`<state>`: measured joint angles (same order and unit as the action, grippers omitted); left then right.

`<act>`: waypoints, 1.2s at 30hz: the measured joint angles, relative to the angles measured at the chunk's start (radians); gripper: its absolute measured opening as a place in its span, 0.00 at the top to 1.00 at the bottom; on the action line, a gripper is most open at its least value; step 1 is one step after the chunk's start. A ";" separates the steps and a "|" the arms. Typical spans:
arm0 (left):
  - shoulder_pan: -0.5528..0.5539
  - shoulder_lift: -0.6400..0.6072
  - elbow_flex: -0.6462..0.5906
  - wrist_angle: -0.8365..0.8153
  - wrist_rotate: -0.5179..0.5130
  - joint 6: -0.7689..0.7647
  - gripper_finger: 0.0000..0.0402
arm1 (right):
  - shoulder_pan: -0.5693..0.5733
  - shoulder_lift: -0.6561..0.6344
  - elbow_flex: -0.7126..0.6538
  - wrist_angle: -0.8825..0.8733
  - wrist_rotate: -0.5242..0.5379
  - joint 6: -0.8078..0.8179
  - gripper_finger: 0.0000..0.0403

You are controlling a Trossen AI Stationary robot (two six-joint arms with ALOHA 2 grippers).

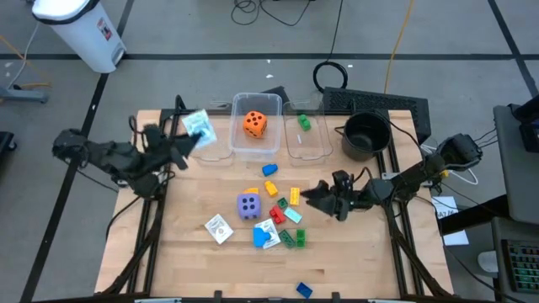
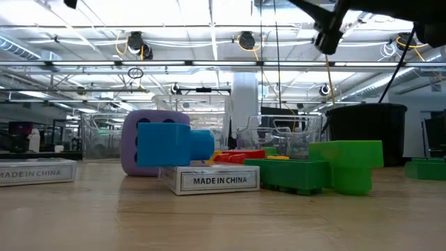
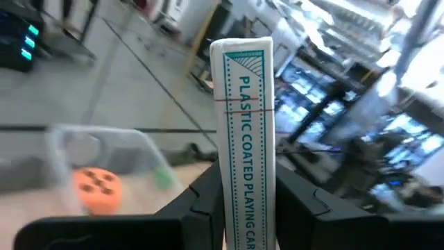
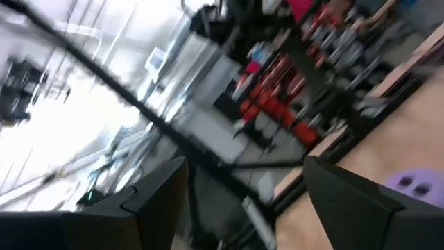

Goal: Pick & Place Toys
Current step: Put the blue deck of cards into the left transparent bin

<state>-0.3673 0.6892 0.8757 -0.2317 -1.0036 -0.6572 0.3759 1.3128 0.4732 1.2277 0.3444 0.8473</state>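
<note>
My left gripper is shut on a white-and-teal playing card box, raised over the left clear bin at the table's far left. The middle bin holds an orange die, and the right bin holds a green brick. My right gripper hangs open above the table's middle right, with nothing between its fingers. The purple die, two more card boxes and small bricks lie flat on the wood to its left. My left gripper pinches the card box between its two fingers, one on each broad face, near one end. The fingers point about level, toward the bins. The box sticks out past the fingertips, lifted clear above the left bin.
A black pot stands at the far right beside the bins. One blue brick lies alone near the front edge, another just in front of the middle bin. Bare wood shows at the near left and near right.
</note>
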 joint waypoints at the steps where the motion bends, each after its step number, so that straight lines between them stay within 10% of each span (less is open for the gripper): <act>1: 0.025 -0.017 0.000 -0.038 0.024 0.010 0.77 | -0.014 0.000 0.000 0.004 0.000 0.001 0.31; 7: 0.197 -0.056 0.000 -0.261 0.230 0.014 0.77 | -0.102 0.000 0.000 0.035 -0.005 0.010 0.31; 16: 0.467 0.040 0.000 -0.300 0.800 0.113 0.77 | -0.244 0.001 0.125 -0.182 -0.134 0.010 0.31; 22: 0.586 0.127 0.000 -0.118 1.056 0.193 0.77 | -0.315 0.001 0.333 -0.568 -0.189 -0.164 0.31; 29: 0.642 0.238 0.000 0.133 1.311 0.186 0.77 | -0.397 0.000 0.397 -0.536 -0.241 -0.225 0.31; 36: 0.641 0.410 0.000 0.376 1.346 0.146 0.77 | -0.423 0.001 0.407 -0.539 -0.322 -0.204 0.31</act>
<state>0.2737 1.0989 0.8761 0.1440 0.3428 -0.5108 -0.0467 1.3136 0.8799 0.6886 0.0227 0.6431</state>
